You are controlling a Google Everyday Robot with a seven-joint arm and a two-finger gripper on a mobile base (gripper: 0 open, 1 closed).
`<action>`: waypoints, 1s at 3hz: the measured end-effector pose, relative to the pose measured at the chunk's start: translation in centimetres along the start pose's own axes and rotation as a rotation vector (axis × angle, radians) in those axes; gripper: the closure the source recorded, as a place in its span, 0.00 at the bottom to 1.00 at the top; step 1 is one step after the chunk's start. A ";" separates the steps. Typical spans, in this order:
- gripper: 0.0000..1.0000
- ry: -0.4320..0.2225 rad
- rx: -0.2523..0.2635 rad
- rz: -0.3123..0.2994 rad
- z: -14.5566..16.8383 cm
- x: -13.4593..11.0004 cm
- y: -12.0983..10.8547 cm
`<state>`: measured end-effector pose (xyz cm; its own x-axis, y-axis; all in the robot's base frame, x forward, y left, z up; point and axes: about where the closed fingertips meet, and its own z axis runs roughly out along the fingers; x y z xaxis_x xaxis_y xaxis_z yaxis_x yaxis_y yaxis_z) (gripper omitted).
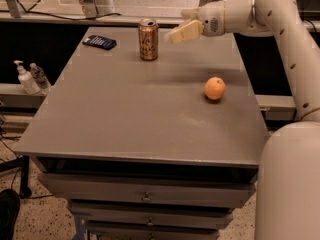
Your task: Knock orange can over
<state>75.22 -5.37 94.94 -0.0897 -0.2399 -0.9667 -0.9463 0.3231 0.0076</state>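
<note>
The orange can (148, 39), golden-orange with a silver top, stands upright near the far edge of the grey table (125, 114). My gripper (176, 26) hovers just to the right of the can at about the height of its top, with a small gap between them. Its cream fingers (184, 32) are apart and hold nothing. The white arm reaches in from the upper right.
A round orange fruit (215, 88) lies on the right side of the table. A dark flat device (99, 42) lies at the far left corner. Two small bottles (30, 77) stand on a ledge to the left. Drawers sit below the tabletop.
</note>
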 end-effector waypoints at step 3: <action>0.00 -0.038 -0.006 -0.003 7.1 -0.1 -3.1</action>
<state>80.32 0.11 93.16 -0.0755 -0.2061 -0.9756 -0.9483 0.3173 0.0064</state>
